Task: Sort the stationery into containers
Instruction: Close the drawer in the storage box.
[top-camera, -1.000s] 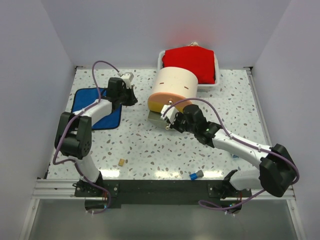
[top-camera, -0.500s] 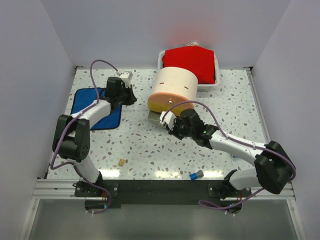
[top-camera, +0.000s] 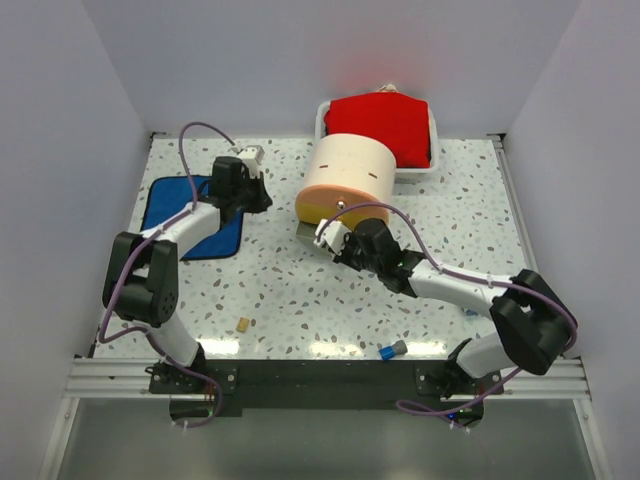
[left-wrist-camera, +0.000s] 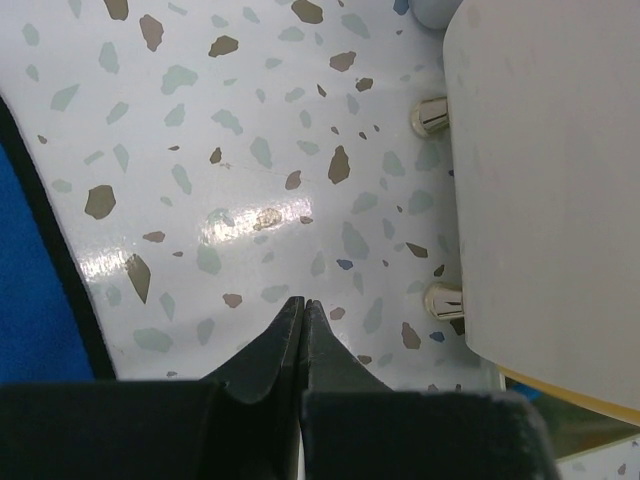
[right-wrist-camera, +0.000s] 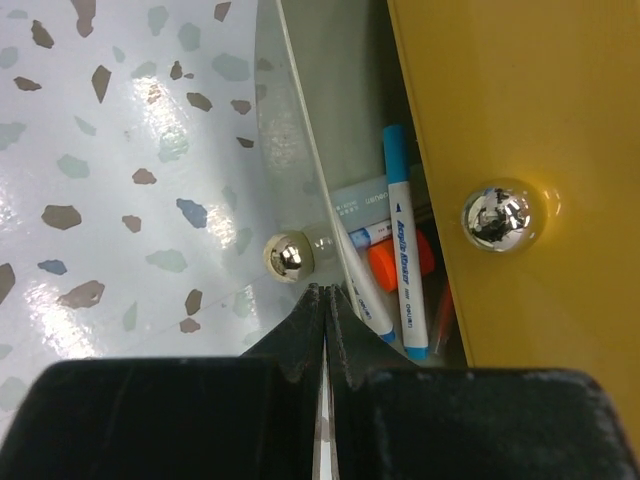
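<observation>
The containers are yellow-orange drawers (top-camera: 322, 206) in a cream half-cylinder unit (top-camera: 350, 170). Its lowest drawer (top-camera: 306, 231) is pulled out. In the right wrist view it holds a blue-and-white marker (right-wrist-camera: 405, 270), an orange cap (right-wrist-camera: 398, 262) and other pens. My right gripper (right-wrist-camera: 322, 292) is shut and empty, its tips just below the open drawer's gold knob (right-wrist-camera: 288, 256). Shut on nothing, my left gripper (left-wrist-camera: 303, 303) hovers over the table left of the unit (left-wrist-camera: 550, 180). A tan eraser (top-camera: 242, 323) and a blue-grey cap piece (top-camera: 392, 350) lie near the front edge.
A blue cloth (top-camera: 190, 215) lies under the left arm. A white tray (top-camera: 323, 118) with red cloth stands behind the unit. A small blue item (top-camera: 468, 312) lies beside the right forearm. Another gold knob (right-wrist-camera: 497, 215) sits on the yellow drawer above.
My right gripper has moved down a little at the open drawer's front. The left arm has hardly moved.
</observation>
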